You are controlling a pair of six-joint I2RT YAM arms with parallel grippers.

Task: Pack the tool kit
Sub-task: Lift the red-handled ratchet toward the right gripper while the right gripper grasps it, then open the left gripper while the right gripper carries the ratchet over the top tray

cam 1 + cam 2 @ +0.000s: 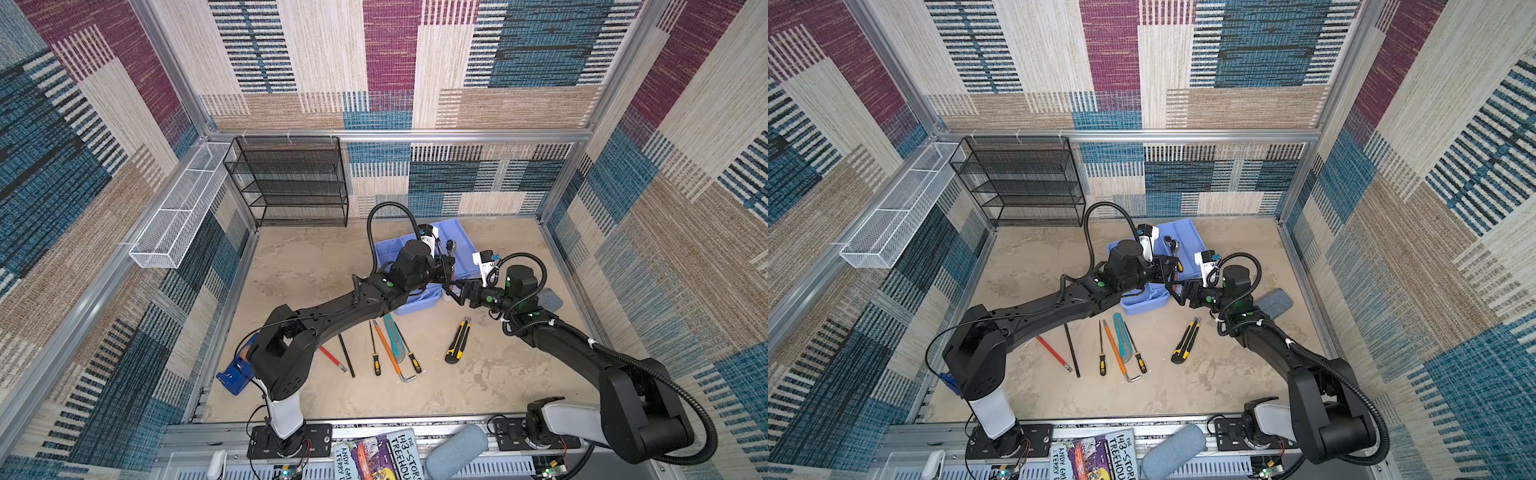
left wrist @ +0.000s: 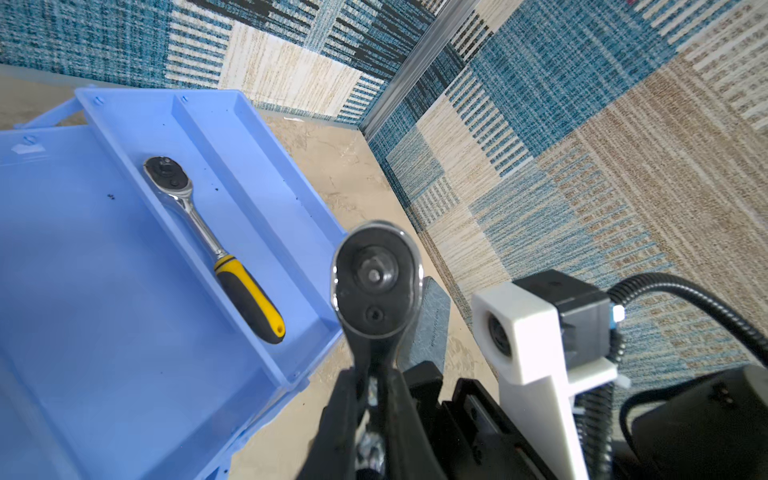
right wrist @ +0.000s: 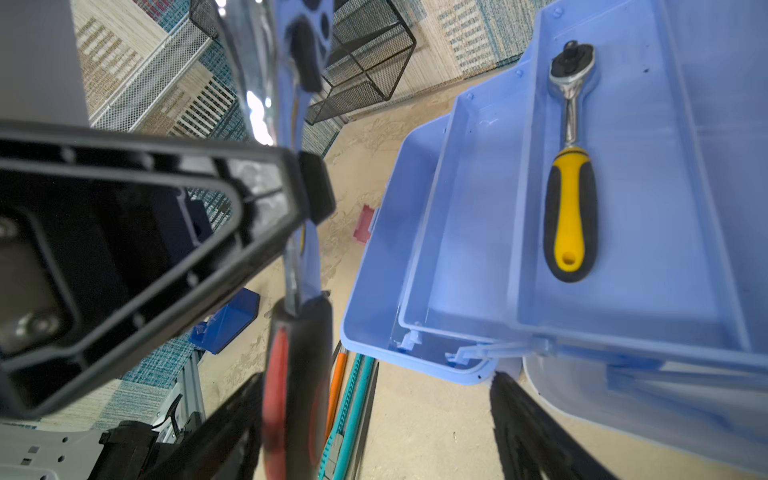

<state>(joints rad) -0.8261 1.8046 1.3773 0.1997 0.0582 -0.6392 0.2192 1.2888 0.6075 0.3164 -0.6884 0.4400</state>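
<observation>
Beige tabletop [image 1: 311, 270]; left tool [image 2: 370, 386] clamps a ratchet [image 2: 376, 278]; right tool [image 3: 378, 395] stands wide by its handle [image 3: 295, 374].

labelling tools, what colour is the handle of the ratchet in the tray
The ratchet handle is yellow and black, clearest in the right wrist view.

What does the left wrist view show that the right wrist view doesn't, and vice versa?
Only the left wrist view: the white camera mount on the right arm and the grey pouch. Only the right wrist view: the red-black handle of the held ratchet between the open right fingers, the pink latch, the blue tape dispenser. Both: the held ratchet in the left fingers, and the yellow-handled ratchet lying in the lavender tray.
</observation>
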